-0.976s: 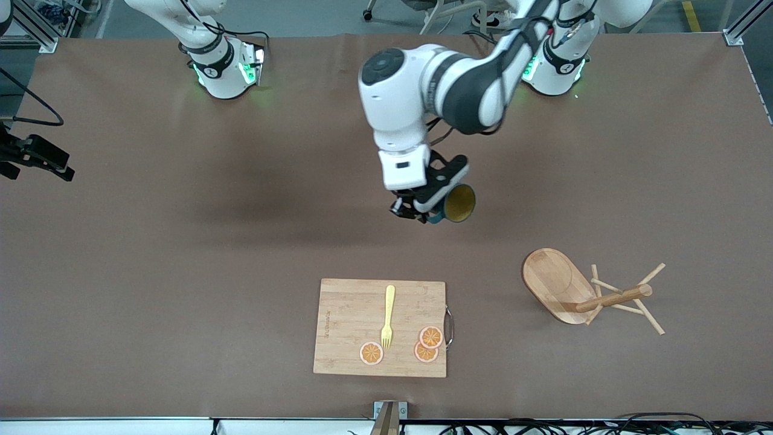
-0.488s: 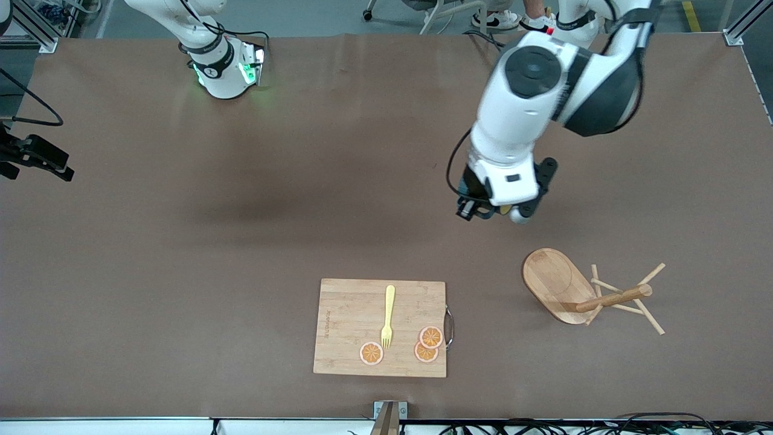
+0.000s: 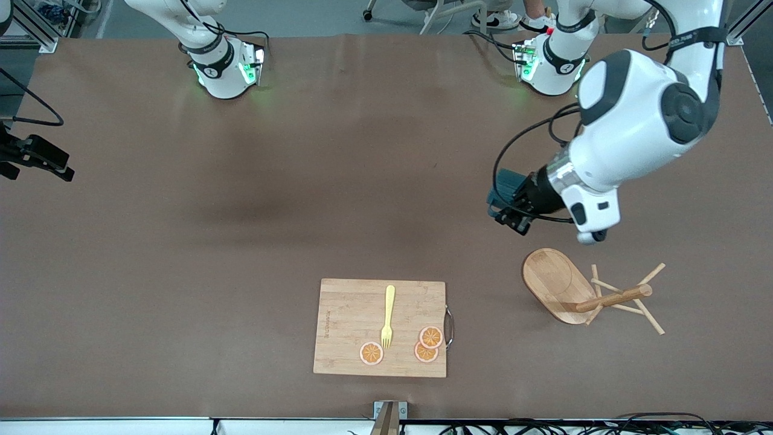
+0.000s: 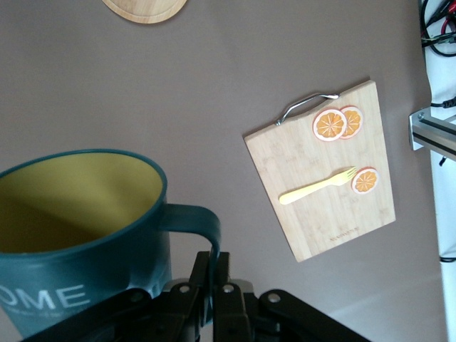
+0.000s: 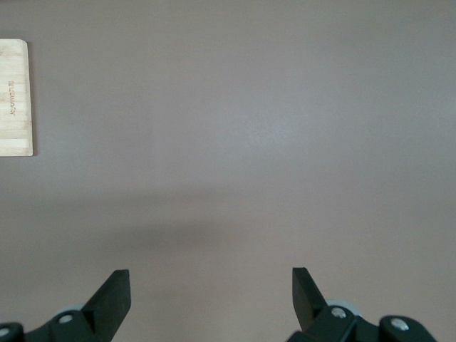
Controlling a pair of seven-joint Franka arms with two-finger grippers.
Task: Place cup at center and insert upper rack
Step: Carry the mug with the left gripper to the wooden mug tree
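Note:
The cup [image 4: 85, 285], dark teal with a mustard-yellow inside, hangs in the air with my left gripper [image 4: 214, 260] shut on its thin side handle. From the front, the left gripper [image 3: 510, 208] and a bit of the teal cup [image 3: 506, 181] are over bare table, close to the upper rack's base. The upper rack [image 3: 552, 281], a light wooden stand, stands upright on its base. My right gripper [image 5: 211, 285] is open over bare table, holding nothing.
A wooden cutting board [image 3: 380, 326] with a metal handle lies near the front camera's edge, carrying a yellow fork [image 3: 388, 317] and three orange slices [image 3: 430, 336]. The board's corner [image 5: 16, 96] shows in the right wrist view. The right arm's hand is partly outside the front view.
My left arm has swung the cup from over the table's middle toward the left arm's end, and its wrist has turned. The rack, the board and the right arm's base have not moved.

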